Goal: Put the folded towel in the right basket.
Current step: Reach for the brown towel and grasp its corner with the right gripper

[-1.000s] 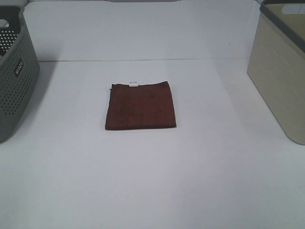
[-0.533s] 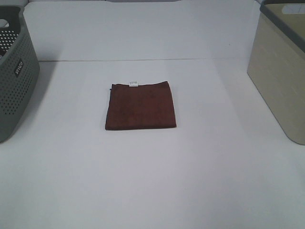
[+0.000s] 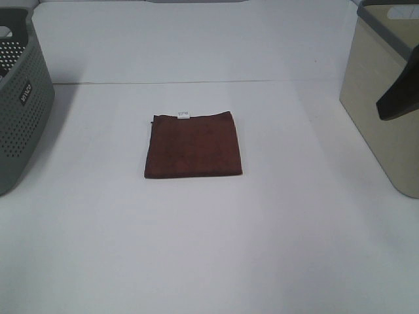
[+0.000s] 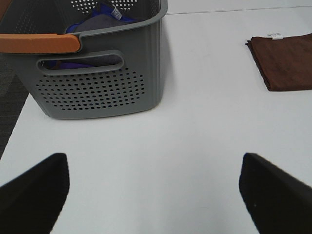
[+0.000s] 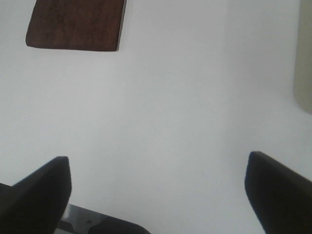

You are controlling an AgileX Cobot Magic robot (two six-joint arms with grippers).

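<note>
The folded brown towel (image 3: 193,145) lies flat on the middle of the white table, with a small white label on its far edge. The beige right basket (image 3: 383,98) stands at the right edge. My right gripper (image 5: 158,195) is open and empty, above bare table between the towel (image 5: 75,24) and the basket (image 5: 303,63). One of its dark fingers (image 3: 400,95) shows in front of the basket in the high view. My left gripper (image 4: 153,195) is open and empty, near the grey basket (image 4: 97,83), with the towel (image 4: 287,61) far off to its side.
The grey perforated left basket (image 3: 19,98) stands at the left edge and holds blue and grey cloth (image 4: 100,19). It has an orange handle (image 4: 39,43). The table's back edge meets a white wall (image 3: 196,39).
A dark finger of my right gripper has come into the high view at the right edge, in front of the beige basket. The towel has not moved.
</note>
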